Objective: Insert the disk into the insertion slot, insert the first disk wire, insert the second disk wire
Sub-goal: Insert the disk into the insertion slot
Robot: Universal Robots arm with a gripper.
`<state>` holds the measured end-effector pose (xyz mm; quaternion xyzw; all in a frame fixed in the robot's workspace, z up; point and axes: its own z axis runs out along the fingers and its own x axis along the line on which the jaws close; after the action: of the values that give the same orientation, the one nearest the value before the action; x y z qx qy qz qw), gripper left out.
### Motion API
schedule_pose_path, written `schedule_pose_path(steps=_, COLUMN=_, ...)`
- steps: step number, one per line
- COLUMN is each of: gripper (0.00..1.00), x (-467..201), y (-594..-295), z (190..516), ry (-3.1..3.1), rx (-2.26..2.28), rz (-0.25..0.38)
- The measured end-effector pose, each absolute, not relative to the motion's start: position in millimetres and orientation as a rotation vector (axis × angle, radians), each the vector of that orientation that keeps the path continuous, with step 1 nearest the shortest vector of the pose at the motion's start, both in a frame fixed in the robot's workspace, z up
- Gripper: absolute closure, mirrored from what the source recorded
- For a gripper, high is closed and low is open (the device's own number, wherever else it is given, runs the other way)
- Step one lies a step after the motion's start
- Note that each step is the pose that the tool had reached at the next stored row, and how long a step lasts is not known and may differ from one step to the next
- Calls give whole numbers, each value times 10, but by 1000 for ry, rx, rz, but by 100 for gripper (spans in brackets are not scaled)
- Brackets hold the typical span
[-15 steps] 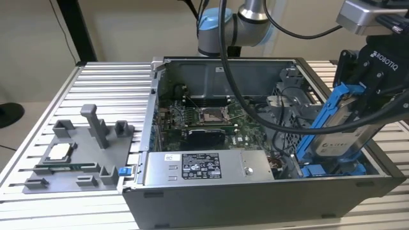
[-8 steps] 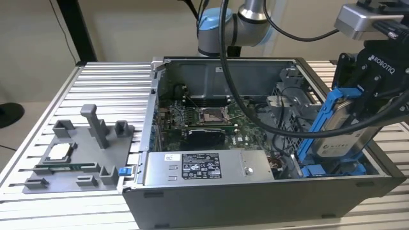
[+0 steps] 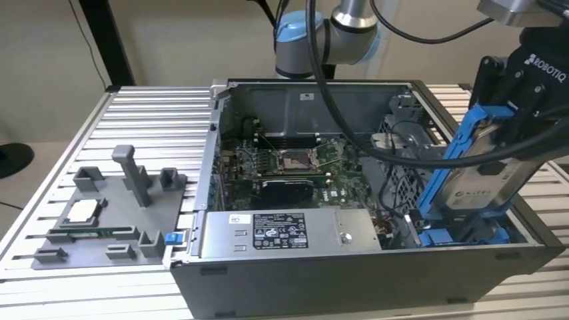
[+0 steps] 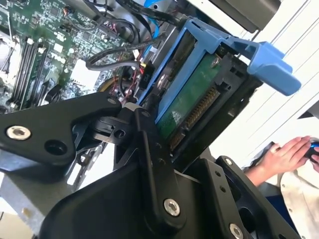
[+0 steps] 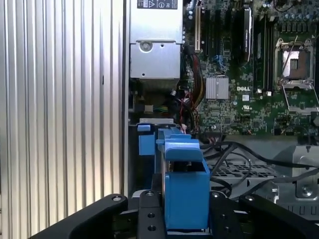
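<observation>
Disk (image 3: 476,190) in the gripper (image 3: 507,130), lower end indistinct among insertion slot (image 3: 462,235) fittings

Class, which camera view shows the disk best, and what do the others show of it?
The exterior view: the disk shows nearly whole, standing tilted, label visible. The second wrist view shows its green circuit-board side close up; the first wrist view shows its blue carrier end-on.

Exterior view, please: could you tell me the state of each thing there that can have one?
disk: gripped, tilted steeply on end, lower end at the insertion slot, not seated
gripper: shut on the disk
insertion slot: not yet filled
computer case: open, insides exposed
</observation>
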<state>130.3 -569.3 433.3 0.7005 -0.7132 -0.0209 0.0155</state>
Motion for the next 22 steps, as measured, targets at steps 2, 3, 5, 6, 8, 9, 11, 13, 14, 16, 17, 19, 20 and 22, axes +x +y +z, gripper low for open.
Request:
schedule_pose_path(steps=2, gripper=100, x=1302, y=-5706, z=4366, ry=-2219, rx=2178, rz=-67)
schedule_pose_path(steps=3, gripper=100, x=1302, y=-5722, z=4375, ry=-2219, rx=2177, rz=-68)
schedule_pose_path(steps=5, gripper=100, x=1301, y=-5771, z=4388, ry=-2219, rx=2177, rz=-71)
schedule_pose_path(steps=6, gripper=100, x=1301, y=-5798, z=4397, ry=-2219, rx=2177, rz=-72)
schedule_pose_path(steps=8, gripper=100, x=1301, y=-5862, z=4403, ry=-2218, rx=2175, rz=-75)
schedule_pose_path(steps=9, gripper=100, x=1297, y=-5884, z=4401, ry=-2218, rx=2175, rz=-75)
schedule_pose_path(steps=11, gripper=100, x=1286, y=-5886, z=4368, ry=-2218, rx=2175, rz=-75)
schedule_pose_path(steps=13, gripper=100, x=1283, y=-5860, z=4336, ry=-2218, rx=2174, rz=-75)
schedule_pose_path(steps=14, gripper=100, x=1282, y=-5843, z=4320, ry=-2219, rx=2174, rz=-75)
schedule_pose_path(steps=16, gripper=100, x=1281, y=-5806, z=4282, ry=-2221, rx=2171, rz=-75)
schedule_pose_path(steps=17, gripper=100, x=1282, y=-5788, z=4263, ry=-2222, rx=2170, rz=-75)
schedule_pose_path(steps=19, gripper=100, x=1281, y=-5755, z=4227, ry=-2225, rx=2168, rz=-75)
schedule_pose_path(steps=20, gripper=100, x=1281, y=-5738, z=4210, ry=-2225, rx=2167, rz=-75)
schedule_pose_path(steps=22, gripper=100, x=1282, y=-5707, z=4184, ry=-2227, rx=2167, rz=-76)
